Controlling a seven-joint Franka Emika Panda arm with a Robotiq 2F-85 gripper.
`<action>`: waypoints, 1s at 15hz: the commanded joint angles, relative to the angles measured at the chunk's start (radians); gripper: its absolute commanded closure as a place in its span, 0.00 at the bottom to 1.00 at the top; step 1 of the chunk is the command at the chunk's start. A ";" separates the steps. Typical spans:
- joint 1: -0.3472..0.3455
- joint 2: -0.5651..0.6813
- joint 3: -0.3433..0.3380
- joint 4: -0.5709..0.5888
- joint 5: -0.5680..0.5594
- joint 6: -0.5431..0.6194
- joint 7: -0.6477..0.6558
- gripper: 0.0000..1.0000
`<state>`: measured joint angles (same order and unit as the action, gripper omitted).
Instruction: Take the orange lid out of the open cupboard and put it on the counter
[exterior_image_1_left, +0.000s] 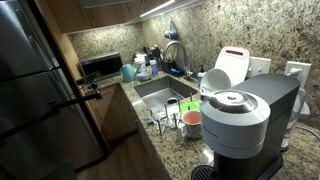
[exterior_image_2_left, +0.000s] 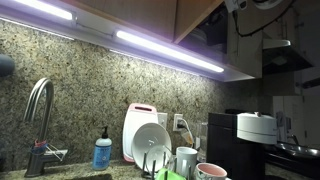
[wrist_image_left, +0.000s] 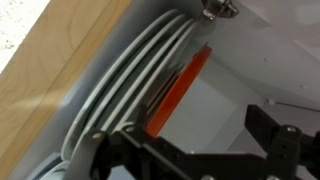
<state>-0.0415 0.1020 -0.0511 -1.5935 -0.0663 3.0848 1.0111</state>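
Note:
In the wrist view I look into the cupboard. The orange lid stands on edge as a thin bright strip, leaning against a stack of white plates. My gripper is open, its black fingers spread wide at the bottom of the view. The left finger sits by the plates and the right finger is well clear. The lid's lower end reaches down just inside the left finger, and nothing is gripped. The granite counter shows in an exterior view, far below the cupboard.
The wooden cupboard frame runs close on the left of the plates. On the counter stand a coffee machine, a pink cup, a white board with red edge and a steel sink with its tap.

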 joint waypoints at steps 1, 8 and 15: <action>0.015 0.022 -0.013 0.034 -0.025 -0.005 0.041 0.00; 0.014 0.044 -0.014 0.042 -0.025 0.025 0.026 0.00; 0.019 0.063 -0.012 0.082 -0.020 0.019 0.016 0.00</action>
<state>-0.0306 0.1370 -0.0535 -1.5598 -0.0696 3.0965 1.0110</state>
